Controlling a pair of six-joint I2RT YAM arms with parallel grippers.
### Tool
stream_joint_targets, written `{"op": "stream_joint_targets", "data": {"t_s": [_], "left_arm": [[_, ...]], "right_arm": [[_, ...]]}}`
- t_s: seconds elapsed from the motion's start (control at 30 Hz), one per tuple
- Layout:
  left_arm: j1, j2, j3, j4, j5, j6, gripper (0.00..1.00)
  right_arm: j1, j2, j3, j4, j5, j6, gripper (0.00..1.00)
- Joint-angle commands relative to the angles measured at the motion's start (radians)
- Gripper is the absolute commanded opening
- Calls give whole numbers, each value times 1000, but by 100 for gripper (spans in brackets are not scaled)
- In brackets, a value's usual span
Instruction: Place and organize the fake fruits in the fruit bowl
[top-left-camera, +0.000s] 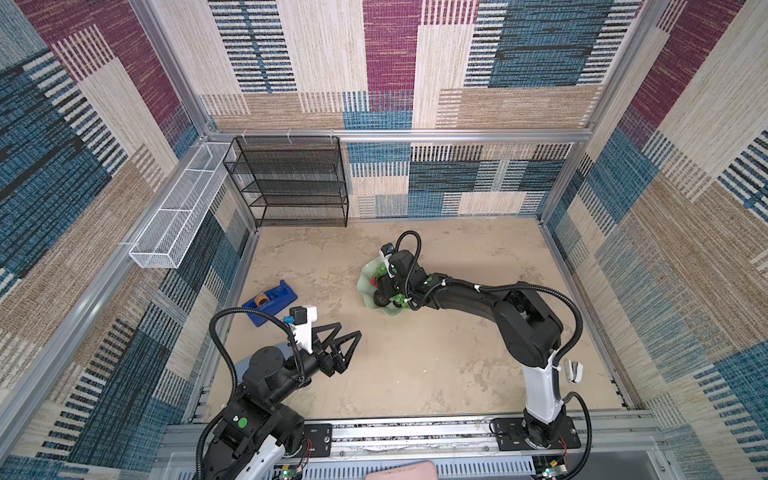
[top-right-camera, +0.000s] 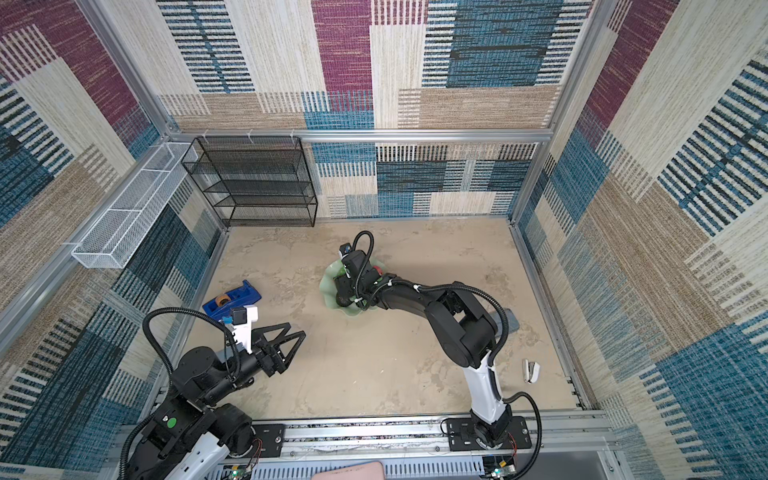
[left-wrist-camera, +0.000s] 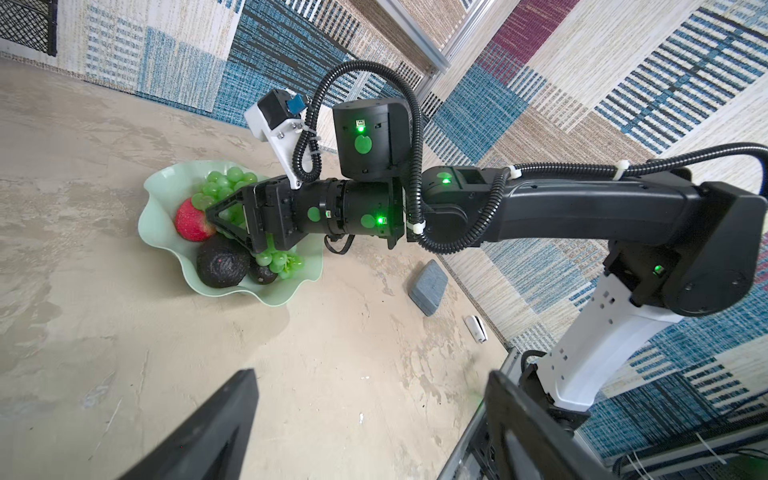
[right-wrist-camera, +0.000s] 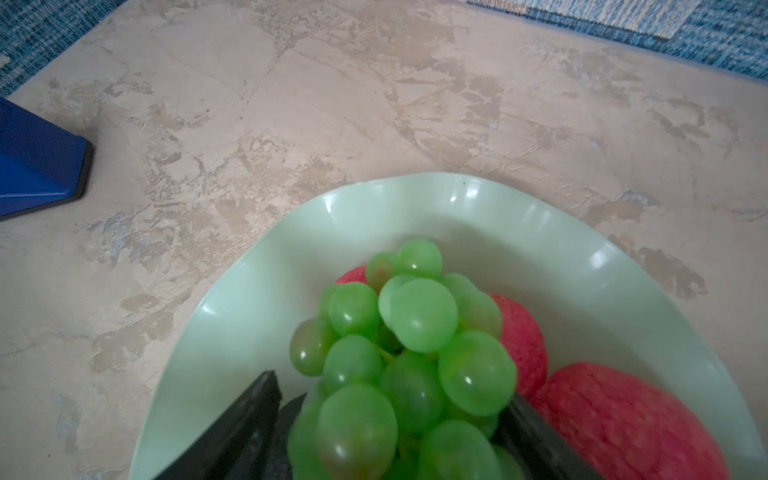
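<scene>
The pale green fruit bowl (top-left-camera: 365, 270) (left-wrist-camera: 158, 195) (right-wrist-camera: 415, 191) stands mid-table. In it lie a bunch of green grapes (right-wrist-camera: 415, 332) (left-wrist-camera: 224, 183), red fruits (right-wrist-camera: 623, 415) (left-wrist-camera: 191, 222) and two dark avocados (left-wrist-camera: 222, 268) (left-wrist-camera: 262, 275). My right gripper (right-wrist-camera: 392, 386) (top-left-camera: 380, 286) is down inside the bowl, open, its jaws spread on either side of the grape bunch. My left gripper (top-left-camera: 349, 328) (top-right-camera: 296, 328) (left-wrist-camera: 372, 374) hovers open and empty over bare table, near the front left, well apart from the bowl.
A blue tape dispenser (top-left-camera: 270, 301) (right-wrist-camera: 37, 166) sits left of the bowl. A black mesh shelf (top-left-camera: 291, 183) and a white wire basket (top-left-camera: 174, 216) line the back left. A grey block (left-wrist-camera: 428, 286) and a small white stapler-like item (top-left-camera: 573, 370) lie by the right wall.
</scene>
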Motion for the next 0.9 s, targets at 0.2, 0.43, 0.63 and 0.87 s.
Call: {"op": "stream_joint_targets", "data": {"t_s": [0.2,0.43,0.63,0.87], "left_arm": [[0,-1,2,-8,-38,31,89],[0,105,5,-23,-597,163,99],[16,468,-102,535,-990,511,99],[317,857,-183,868,-750,505,99]], "right_arm": [[-11,-215,-179,249,-69,11,100],[-35,-640,-651,626,26,-48,100],[-128,-905,-857,577,313,-70,100],[-318,-1028,-1069,676,468,-162,100]]}}
